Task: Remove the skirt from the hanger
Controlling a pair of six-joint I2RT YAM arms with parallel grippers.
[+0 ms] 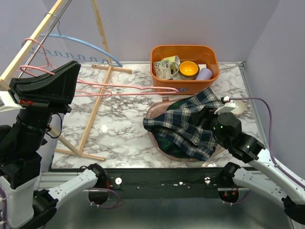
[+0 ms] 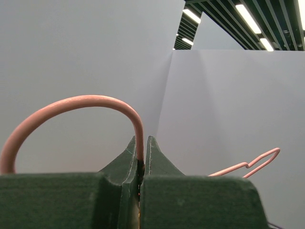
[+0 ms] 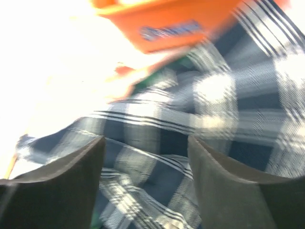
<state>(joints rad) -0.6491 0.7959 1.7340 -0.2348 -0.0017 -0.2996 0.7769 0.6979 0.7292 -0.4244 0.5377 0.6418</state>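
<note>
The plaid blue, green and white skirt (image 1: 190, 121) lies crumpled on a pinkish oval tray (image 1: 157, 140) at the right of the table. The pink wire hanger (image 1: 119, 90) is held in the air. Its bare bar reaches toward the back edge of the skirt, with no cloth on it. My left gripper (image 1: 74, 69) is shut on the hanger near its hook; the wire (image 2: 95, 101) runs between the closed fingers in the left wrist view (image 2: 141, 145). My right gripper (image 1: 207, 116) hovers open over the skirt. In the blurred right wrist view, the skirt (image 3: 157, 143) fills the gap between its fingers (image 3: 145, 145).
An orange bin (image 1: 185, 76) with cups stands behind the skirt. A wooden clothes rack (image 1: 95, 107) stands at the left with a blue hanger (image 1: 90, 45) on its rail. A white round object (image 1: 238, 106) lies right of the skirt. The table's raised rim runs along the right.
</note>
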